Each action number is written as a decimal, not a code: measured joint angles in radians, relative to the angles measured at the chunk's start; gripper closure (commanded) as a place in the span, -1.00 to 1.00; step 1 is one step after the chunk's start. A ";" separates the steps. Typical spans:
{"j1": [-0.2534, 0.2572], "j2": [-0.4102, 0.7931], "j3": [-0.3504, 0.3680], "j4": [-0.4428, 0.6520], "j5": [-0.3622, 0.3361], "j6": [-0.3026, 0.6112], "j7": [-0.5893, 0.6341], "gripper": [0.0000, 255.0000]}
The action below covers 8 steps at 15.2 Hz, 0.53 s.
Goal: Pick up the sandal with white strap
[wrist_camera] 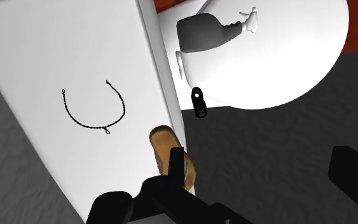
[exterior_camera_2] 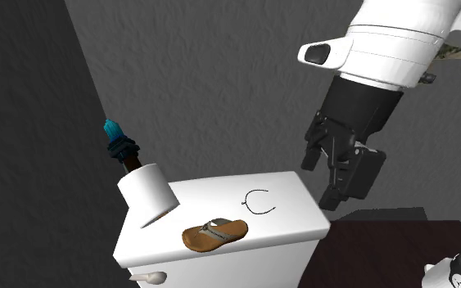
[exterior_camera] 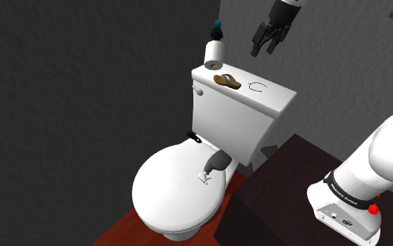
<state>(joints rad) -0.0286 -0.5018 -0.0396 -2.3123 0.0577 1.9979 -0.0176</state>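
Note:
The sandal has a brown sole and a pale strap. It lies flat on the white toilet tank lid, near the lid's front edge. My gripper hangs open in the air well above the tank, past the sandal and apart from it. In the second exterior view the sandal lies below and left of the open gripper. In the wrist view the sandal sits at the tank's edge, partly hidden behind one black finger. Nothing is between the fingers of the gripper.
On the tank also stand a white paper roll, a blue-topped dark bottle and a thin black necklace. A grey spray bottle lies on the closed toilet lid. The dark stand is beside the toilet.

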 measured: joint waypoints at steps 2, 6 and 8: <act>-0.002 0.065 -0.008 0.004 -0.002 0.062 -0.015 -1.00; -0.003 0.201 -0.018 0.039 -0.002 0.167 -0.037 -1.00; -0.007 0.271 -0.028 0.065 0.000 0.212 -0.057 -1.00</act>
<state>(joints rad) -0.0352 -0.2312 -0.0680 -2.2477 0.0577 2.2103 -0.0743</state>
